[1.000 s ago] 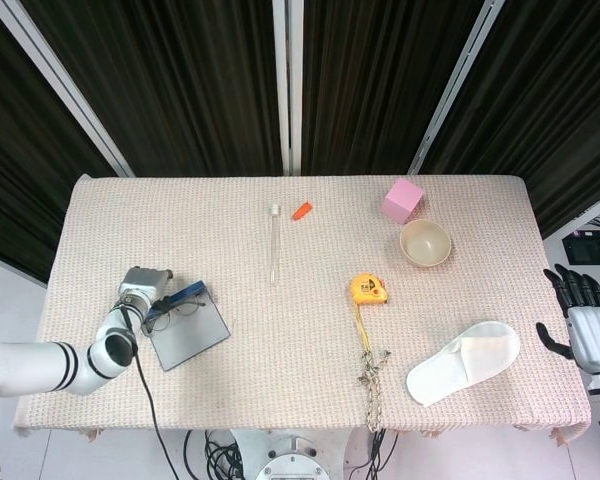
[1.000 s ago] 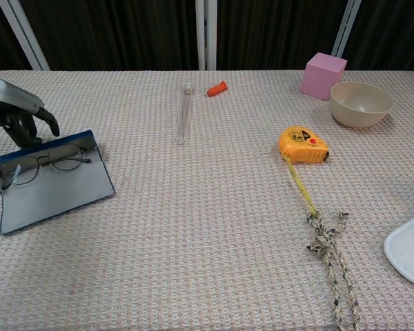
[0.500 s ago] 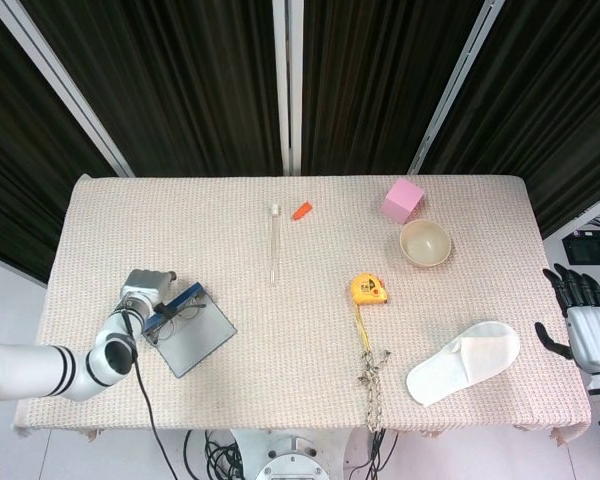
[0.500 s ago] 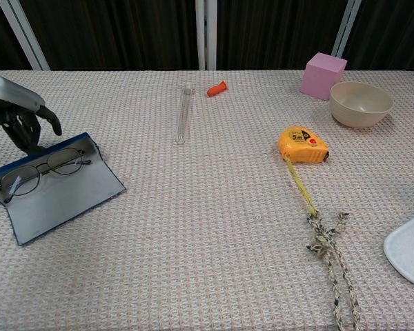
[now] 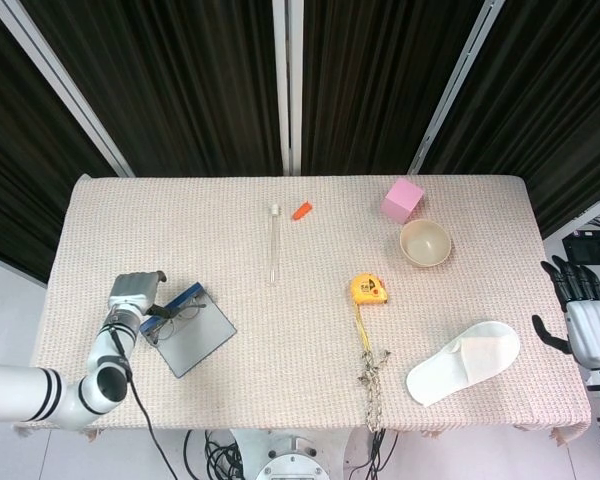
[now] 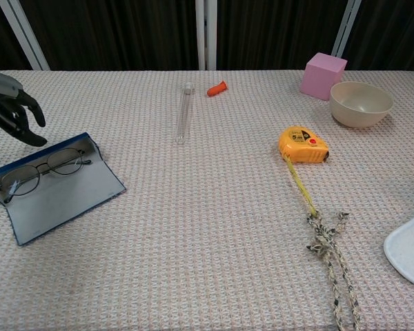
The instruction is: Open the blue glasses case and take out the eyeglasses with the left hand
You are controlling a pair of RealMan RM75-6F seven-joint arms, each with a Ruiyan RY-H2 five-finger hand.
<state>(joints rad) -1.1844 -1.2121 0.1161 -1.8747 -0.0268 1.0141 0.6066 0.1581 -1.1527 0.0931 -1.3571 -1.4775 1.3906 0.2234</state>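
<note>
The blue glasses case (image 6: 62,193) (image 5: 195,335) lies open and flat near the table's front left. The eyeglasses (image 6: 45,169) (image 5: 176,312) rest folded along its rear blue half. My left hand (image 6: 12,114) (image 5: 132,293) hovers just left of and behind the case, fingers apart and hanging down. It touches neither the case nor the glasses and holds nothing. My right hand (image 5: 583,318) stays beyond the table's right edge, fingers spread and empty; the chest view does not show it.
A clear tube (image 6: 183,114) and an orange cap (image 6: 217,88) lie at centre back. A pink cube (image 6: 323,74) and a beige bowl (image 6: 361,103) stand at the back right. A yellow tape measure (image 6: 302,145), knotted rope (image 6: 328,241) and white slipper (image 5: 465,362) occupy the front right.
My left hand has let go of the case's rear edge and drawn back to the left. The open case first slid and turned slightly, then stayed put. The right hand barely moved.
</note>
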